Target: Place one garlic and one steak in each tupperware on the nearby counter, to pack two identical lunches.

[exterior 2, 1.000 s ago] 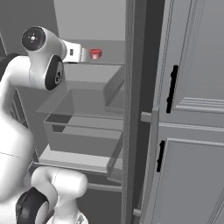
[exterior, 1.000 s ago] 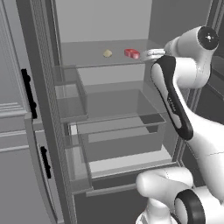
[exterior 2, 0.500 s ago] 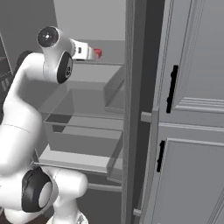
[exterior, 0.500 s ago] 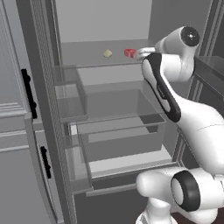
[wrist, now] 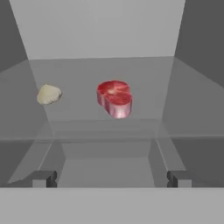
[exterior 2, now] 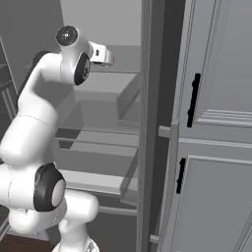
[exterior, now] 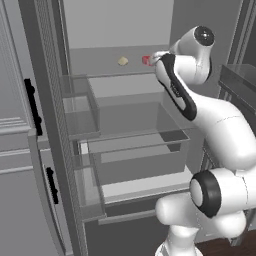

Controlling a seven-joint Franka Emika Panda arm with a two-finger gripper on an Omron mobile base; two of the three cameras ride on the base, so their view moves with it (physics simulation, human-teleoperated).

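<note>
In the hand view the gripper [wrist: 112,178] stands open: its two dark fingertips [wrist: 43,178] rise far apart at the bottom left and bottom right of the frame, with nothing between them. Straight ahead of the gap, just above the middle of the frame, a steak [wrist: 115,98] lies on a grey shelf [wrist: 148,87] inside the open fridge. Left of it, apart from it, sits a garlic [wrist: 48,94] bulb on the same shelf, near the left edge of the frame.

In the left base view the white arm [exterior: 200,110] climbs from the lower right and bends toward the upper middle, where its hand reaches the shelf's front edge. The steak [exterior: 146,60] shows as a small red patch right beside the hand, and the garlic [exterior: 122,61] lies a little further left. Below the shelf sit clear drawers [exterior: 135,145].

In the right base view the hand points right at upper centre, near a sliver of red.
</note>
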